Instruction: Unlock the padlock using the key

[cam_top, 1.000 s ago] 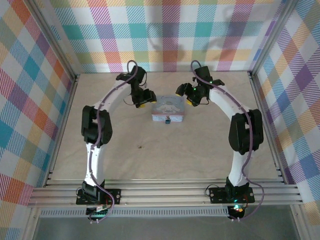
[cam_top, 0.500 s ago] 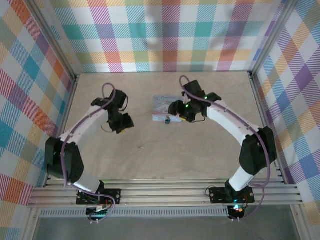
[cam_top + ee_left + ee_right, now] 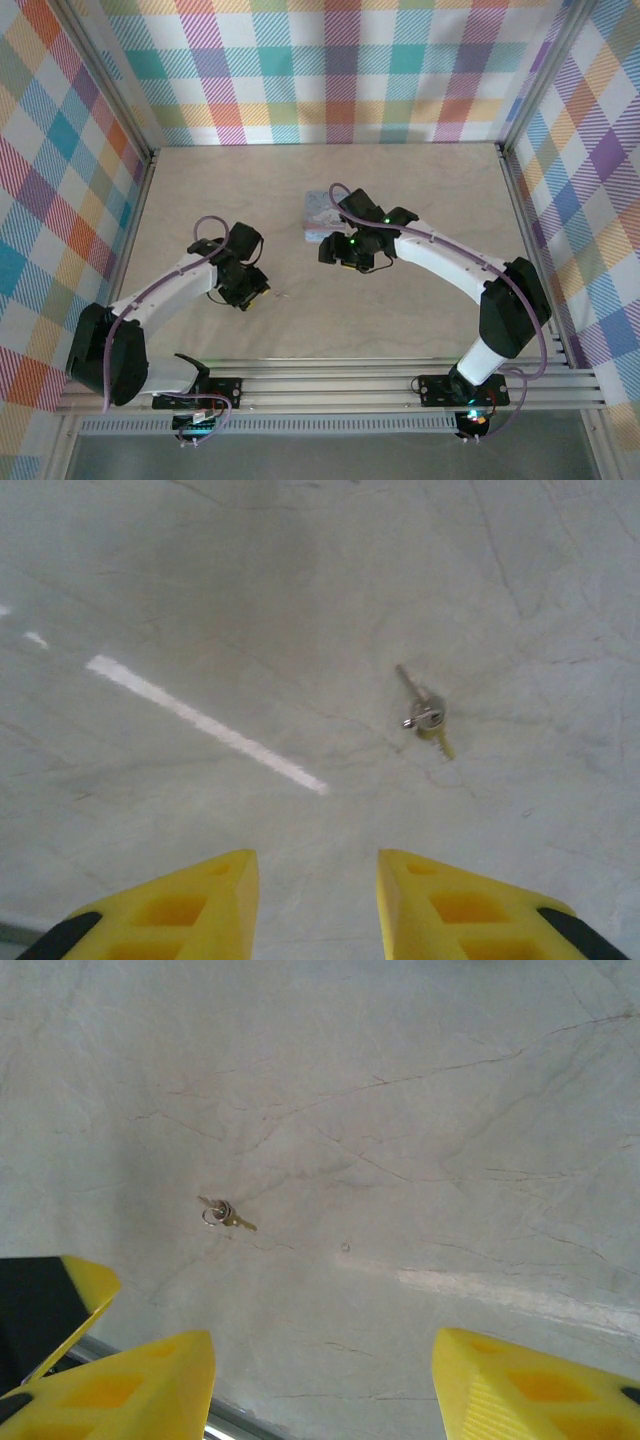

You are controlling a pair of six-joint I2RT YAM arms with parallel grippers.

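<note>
— Both the left gripper (image 3: pixel 315 862) and right gripper (image 3: pixel 322 1345) are held part open, empty. Which is nearer the key (image 3: pixel 425 715)?
— The left; the key is seen flat on the table (image 3: pixel 200 600), ahead and rightward, seemingly slanted across the gap.

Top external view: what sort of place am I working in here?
It looks like a purpose-built robot test cell, not a home or workshop. Plaid-patterned walls close it in on three sides, aluminium frame rails run along the near edge, and the pale tabletop is nearly bare.
</note>
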